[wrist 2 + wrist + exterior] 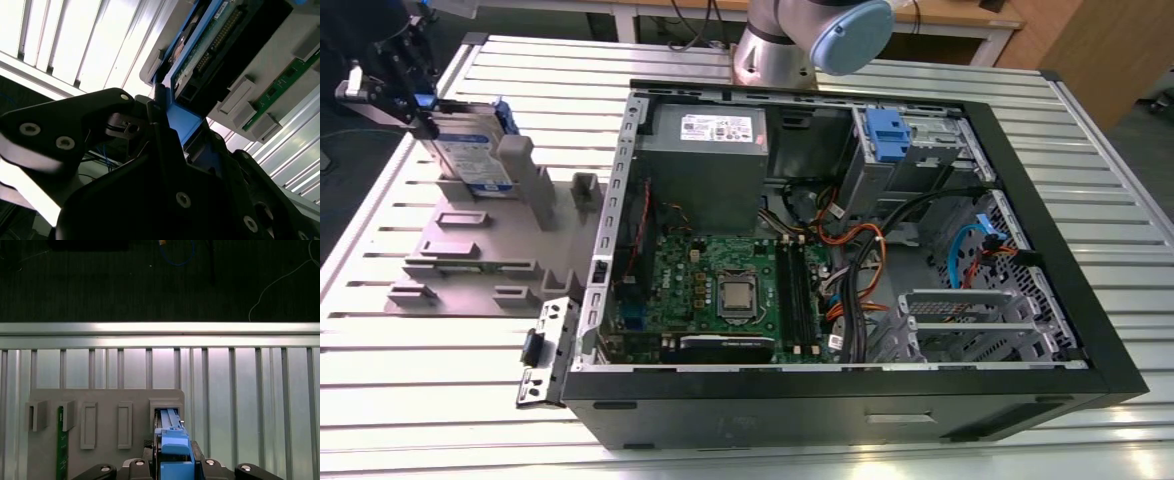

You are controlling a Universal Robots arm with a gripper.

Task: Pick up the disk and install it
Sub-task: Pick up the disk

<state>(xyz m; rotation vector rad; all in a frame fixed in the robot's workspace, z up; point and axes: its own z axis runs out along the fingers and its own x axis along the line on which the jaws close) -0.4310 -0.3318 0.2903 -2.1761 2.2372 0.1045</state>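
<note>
Clearly the gripper (414, 98) is pinched onto the blue bracket of the disk (470, 155). In the second wrist view one finger (156, 107) lies against that blue edge, while the other is hidden behind the gripper's black body. Straight below the fingers the disk stands on edge in a slot of the grey holder (467, 235), its lower end out of sight. Further from the tool, on the slatted table (400, 400), lies the open computer case (854, 410).
</note>
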